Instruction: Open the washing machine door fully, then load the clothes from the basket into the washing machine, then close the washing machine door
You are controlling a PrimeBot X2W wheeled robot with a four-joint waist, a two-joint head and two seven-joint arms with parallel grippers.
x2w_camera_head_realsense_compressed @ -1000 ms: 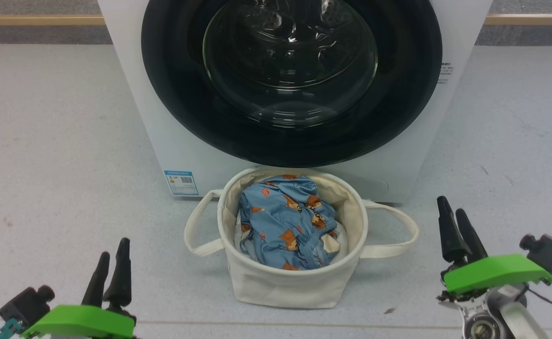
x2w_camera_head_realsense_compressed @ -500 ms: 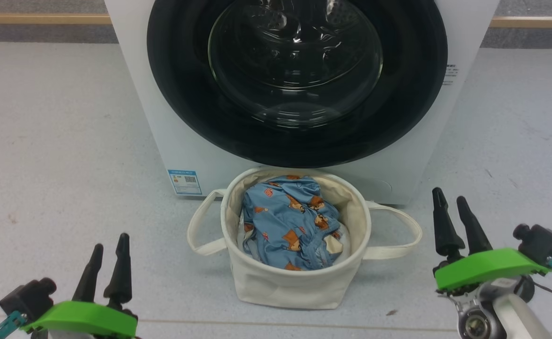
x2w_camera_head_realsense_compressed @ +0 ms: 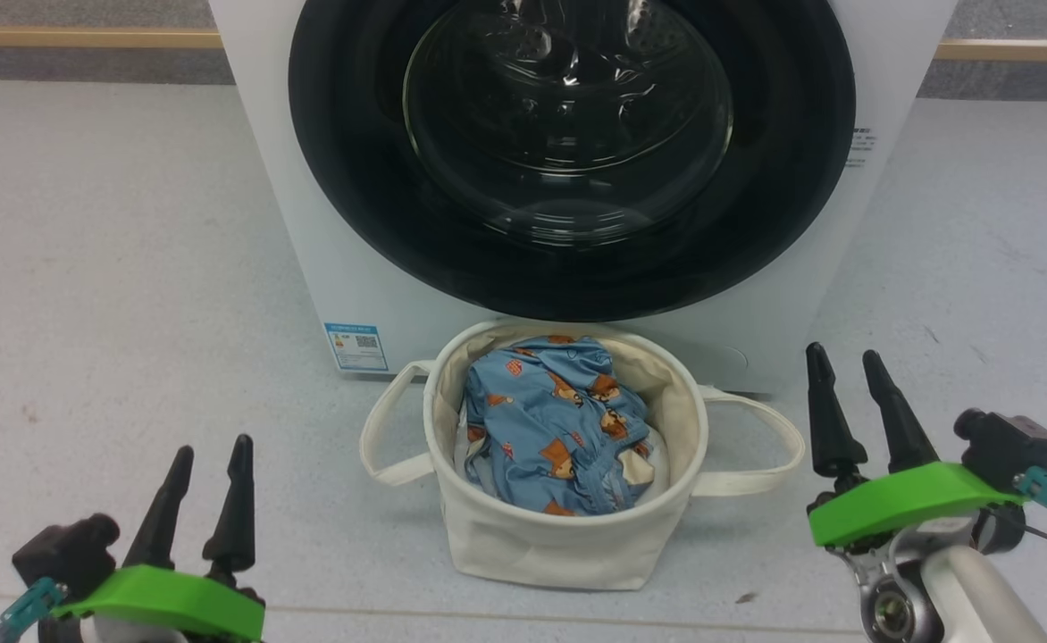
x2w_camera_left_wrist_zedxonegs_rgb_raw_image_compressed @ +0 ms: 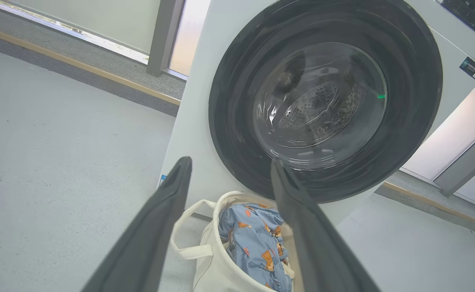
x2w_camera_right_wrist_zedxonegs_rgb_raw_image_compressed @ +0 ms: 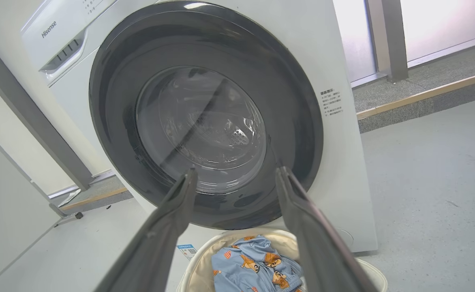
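**Door shut, facing us; basket at its foot**

The washing machine door [x2w_camera_head_realsense_compressed: 568, 152] lies flush on the washing machine [x2w_camera_head_realsense_compressed: 354, 268], seemingly latched, with its round face toward us. On the grey floor [x2w_camera_head_realsense_compressed: 113, 268] just before it, the basket [x2w_camera_head_realsense_compressed: 568, 554] stands mouth up with the clothes [x2w_camera_head_realsense_compressed: 555, 424] heaped inside. Our left gripper [x2w_camera_head_realsense_compressed: 213, 445] and right gripper [x2w_camera_head_realsense_compressed: 842, 352] flank the basket, fingers parted and empty.

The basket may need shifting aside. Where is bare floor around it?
Bare floor stretches left of the basket up to the left gripper, and right of it to the right gripper. Crowded spot: the narrow gap between basket and washing machine, under the shut washing machine door.
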